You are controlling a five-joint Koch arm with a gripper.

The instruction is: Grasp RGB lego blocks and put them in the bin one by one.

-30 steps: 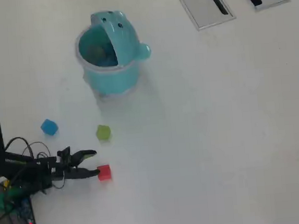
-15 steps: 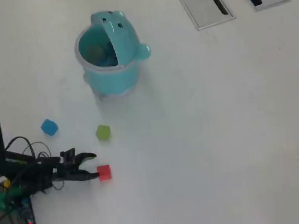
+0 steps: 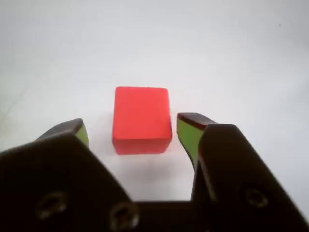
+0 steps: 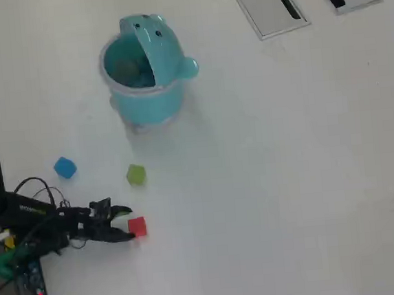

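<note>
Three blocks are out on the white table (image 4: 290,181), so as far as you can see none has reached the bin (image 4: 145,104) yet. What lies at the bottom of the bin is too murky to make out. The whole job looks to be ahead of you.

Your gripper (image 4: 126,223) sits low at the lower left of the overhead view, its jaws spread apart and pointing at the red block (image 4: 137,226). In the wrist view the red block (image 3: 142,119) rests flat on the table at the centre of the frame, with one green-padded fingertip (image 3: 81,132) to its left and the other to its right. Both tips stand clear of the block's sides, the right one closer than the left. Nothing is gripped yet.

The yellow-green block (image 4: 136,174) lies a little above the red one in the overhead view, and the blue block (image 4: 65,167) sits further left, both untouched. The bin stands well apart in the upper left, its animal-face lid (image 4: 153,44) tipped up and its mouth open.

You probably need to ease forward slightly so the jaws straddle the red block fully before closing. After that come the carry to the bin and two more rounds.
</note>
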